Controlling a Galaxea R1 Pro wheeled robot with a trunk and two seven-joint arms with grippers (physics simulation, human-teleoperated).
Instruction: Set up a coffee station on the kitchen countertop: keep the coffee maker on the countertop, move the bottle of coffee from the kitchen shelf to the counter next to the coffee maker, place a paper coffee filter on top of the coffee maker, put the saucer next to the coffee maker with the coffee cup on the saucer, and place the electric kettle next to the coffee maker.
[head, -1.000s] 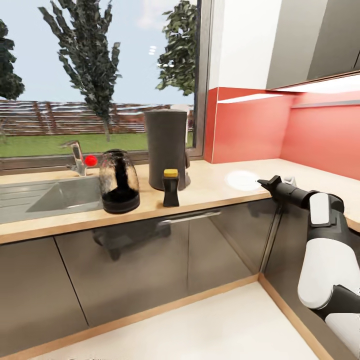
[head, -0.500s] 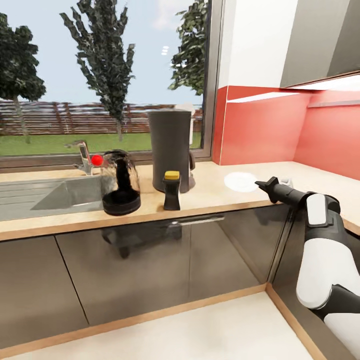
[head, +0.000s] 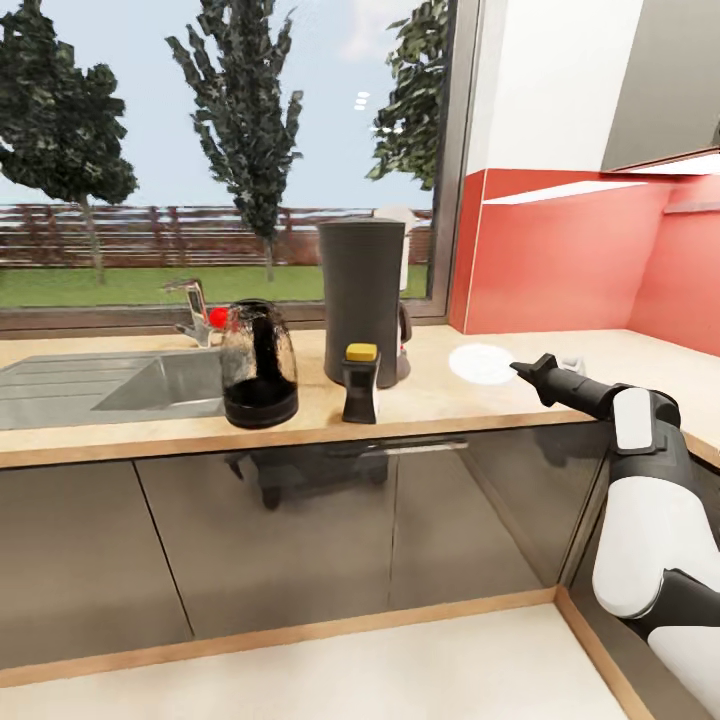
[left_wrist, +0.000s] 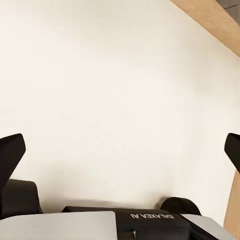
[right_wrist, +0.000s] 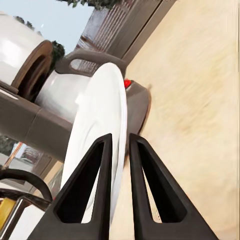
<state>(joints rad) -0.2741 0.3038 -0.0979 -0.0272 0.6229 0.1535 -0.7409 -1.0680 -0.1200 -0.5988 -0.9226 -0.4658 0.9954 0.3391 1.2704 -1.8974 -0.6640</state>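
On the tabletop, left to right: electric kettle, bottle of coffee, then the tall coffee maker just behind the bottle. Further right, the saucer is pinched at its rim by the right claw, its near-closed fingers straddling the white disc. I'd keep it level and set it down beside the maker. The left claw hangs spread wide, holding nothing, over pale floor.
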